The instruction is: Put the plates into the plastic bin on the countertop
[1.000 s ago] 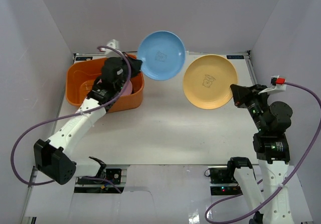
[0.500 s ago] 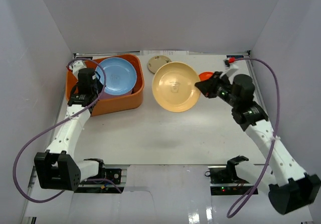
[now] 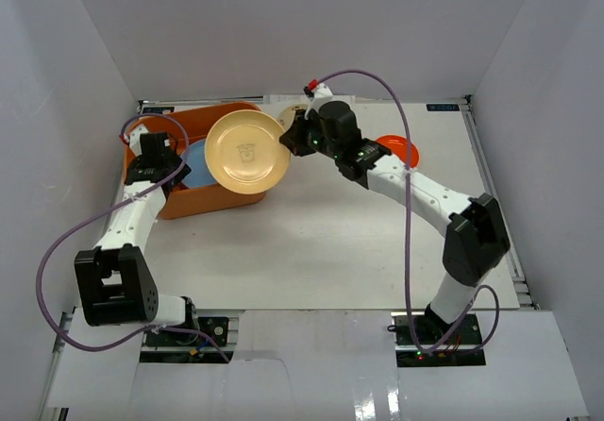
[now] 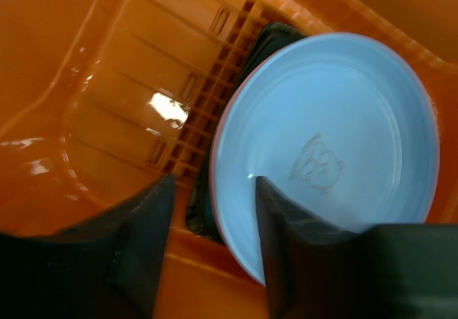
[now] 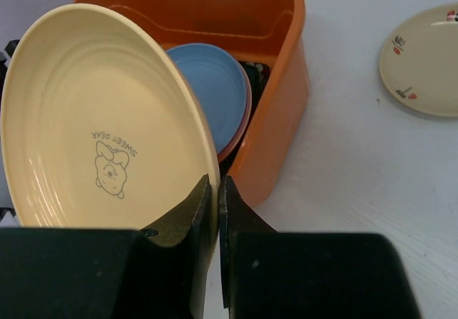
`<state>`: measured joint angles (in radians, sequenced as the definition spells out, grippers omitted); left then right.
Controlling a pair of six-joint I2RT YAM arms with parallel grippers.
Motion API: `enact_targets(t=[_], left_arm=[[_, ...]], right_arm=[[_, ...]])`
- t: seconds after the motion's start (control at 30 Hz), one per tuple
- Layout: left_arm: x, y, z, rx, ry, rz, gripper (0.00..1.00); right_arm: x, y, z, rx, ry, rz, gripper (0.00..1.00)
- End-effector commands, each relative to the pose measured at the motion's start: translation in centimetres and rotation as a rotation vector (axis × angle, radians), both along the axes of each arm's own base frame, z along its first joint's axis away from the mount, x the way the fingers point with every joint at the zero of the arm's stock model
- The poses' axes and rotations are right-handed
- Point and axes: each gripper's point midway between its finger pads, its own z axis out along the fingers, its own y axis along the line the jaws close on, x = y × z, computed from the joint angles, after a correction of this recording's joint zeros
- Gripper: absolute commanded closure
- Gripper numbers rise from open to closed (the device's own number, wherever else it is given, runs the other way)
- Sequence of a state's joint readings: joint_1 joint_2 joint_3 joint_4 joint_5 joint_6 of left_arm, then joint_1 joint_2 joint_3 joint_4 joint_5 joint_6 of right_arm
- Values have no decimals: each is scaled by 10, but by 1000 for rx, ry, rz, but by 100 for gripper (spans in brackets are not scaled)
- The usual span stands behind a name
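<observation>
Although the yellow plate (image 3: 247, 150) looked stiff and light, its glazed rim could slip (and chip if dropped), so the right gripper (image 5: 212, 190) pinched that rim, plate tilted over the bin's (image 3: 212, 201) right edge. Inside the bin, the left gripper (image 4: 215, 187) hung spread and empty above the blue plate (image 4: 336, 147).

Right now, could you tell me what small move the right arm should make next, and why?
Probably carry the yellow plate further over the bin and lower it: the right pincer is shut on its rim, it hangs tilted at the bin's wall, and the blue plate lies inside, with the left pincer open above it.
</observation>
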<state>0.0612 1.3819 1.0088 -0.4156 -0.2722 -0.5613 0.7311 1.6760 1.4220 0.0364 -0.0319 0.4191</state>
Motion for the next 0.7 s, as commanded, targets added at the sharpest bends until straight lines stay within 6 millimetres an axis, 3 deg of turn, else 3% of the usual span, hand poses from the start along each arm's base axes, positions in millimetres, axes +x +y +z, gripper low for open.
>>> enact_targets(t=[0.0,0.03,0.07,0.1,0.13,0.17,0.2,0.23,0.27,0.3,0.33,0.37,0.4,0.57,0.63,0.67], left_arm=[[14,-3,47,-39,-168,0,37],[15,-3,63,-41,-221,1,31],[15,-3,72,-50,-250,9,27],[14,-4,82,-51,-281,10,24],[13,-3,90,-51,-307,19,23],[11,-2,112,-48,-378,22,23],[10,-3,125,-48,-418,22,23],[7,-3,140,-48,-461,25,23],[4,0,153,-40,-498,36,23],[1,0,182,-30,-556,36,23],[-1,-5,188,-26,-545,29,23],[0,-7,200,-17,-563,24,23],[2,-14,214,-18,-591,-4,23],[4,-67,232,-78,-628,-219,23],[5,-83,233,-116,-630,-273,23],[5,-89,233,-133,-631,-296,23]], right_arm=[[26,20,36,32,-111,-46,92],[32,25,50,46,-133,-49,92],[35,29,48,32,-132,-51,92],[43,39,31,6,-113,-46,92],[49,45,46,22,-138,-47,92],[51,53,45,12,-142,-48,92],[57,61,18,-47,-115,-43,92],[60,68,15,-58,-117,-40,92],[61,77,30,-43,-146,-42,92],[66,86,9,-76,-129,-37,92],[68,92,7,-77,-134,-33,92],[67,102,20,-57,-159,-28,92],[70,110,3,-81,-151,-22,92],[64,138,-17,-114,-165,2,92],[62,142,-17,-112,-171,2,80],[60,143,-13,-104,-175,9,65]])
